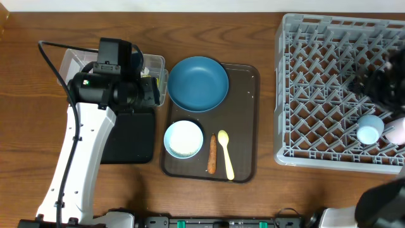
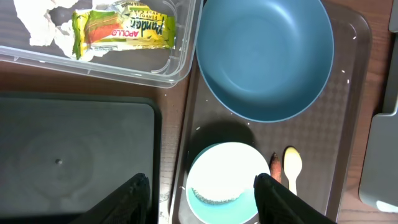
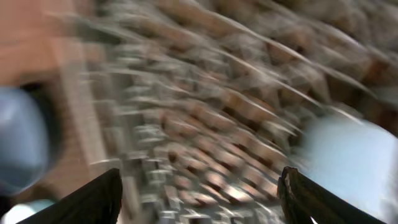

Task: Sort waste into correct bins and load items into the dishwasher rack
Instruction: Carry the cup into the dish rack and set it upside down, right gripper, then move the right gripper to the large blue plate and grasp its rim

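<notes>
Left gripper [image 2: 202, 186] sits at the bottom edge of its wrist view, fingers [image 2: 134, 199] partly open with nothing between them. It hangs near the clear tub, just beside the black tray [image 2: 68, 155]. Clear tub [image 2: 149, 62] holds the crumpled tissue [image 2: 37, 25] and the yellow-green wrapper [image 2: 121, 28], so that part of the sorting looks done. Black tray is bare where visible. Orange-brown stick [image 1: 212, 154] lies on the brown serving tray [image 1: 243, 126] between bowl and pale yellow spoon [image 1: 225, 155], not yet binned. A few white specks on the serving tray may be rice, but they are too small to be sure. Dishwasher rack [image 1: 316, 76] stands at the right, well apart from the bins. It carries the light blue cup [image 1: 370, 128] and the white-pink cup [image 1: 397, 132] side by side near its lower right corner. Right gripper [image 3: 199, 193] is over the rack; the view is badly smeared, but the fingers look parted and empty. Left to load, by my reading: dark blue plate [image 1: 197, 83], bowl and spoon. Roughly half done.
</notes>
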Controlling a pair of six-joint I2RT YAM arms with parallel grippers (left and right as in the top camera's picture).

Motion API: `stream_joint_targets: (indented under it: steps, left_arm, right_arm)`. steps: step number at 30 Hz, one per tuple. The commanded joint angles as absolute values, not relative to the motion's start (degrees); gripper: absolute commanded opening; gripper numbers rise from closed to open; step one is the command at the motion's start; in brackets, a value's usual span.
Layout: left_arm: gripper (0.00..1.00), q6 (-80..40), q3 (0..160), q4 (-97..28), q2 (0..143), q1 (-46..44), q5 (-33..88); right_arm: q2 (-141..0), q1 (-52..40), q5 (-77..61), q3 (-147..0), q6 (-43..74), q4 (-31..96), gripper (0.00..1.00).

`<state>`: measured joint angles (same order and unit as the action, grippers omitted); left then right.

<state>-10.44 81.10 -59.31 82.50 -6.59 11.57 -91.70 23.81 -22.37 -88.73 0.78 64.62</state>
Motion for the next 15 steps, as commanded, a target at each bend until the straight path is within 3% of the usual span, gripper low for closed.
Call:
stream_joint_targets:
  steps: [1,4,15]
  left_arm:
    - [0.57,-9.91,81.54,-59.72,82.72,-6.5,10.7]
    - [0.62,-9.91,81.41,-60.1,82.72,-6.5,10.7]
    - [0.63,-9.91,80.84,-60.64,82.72,-6.5,10.68]
  right_arm:
    - [-90.17,17.06,-31.59,-89.86,-2.44,62.5,0.8]
    - [-91.07,9.61,-31.31,-89.76,-2.85,58.85,0.8]
    - [-102.15,-16.71,-19.88,-89.76,-2.57,43.88,0.8]
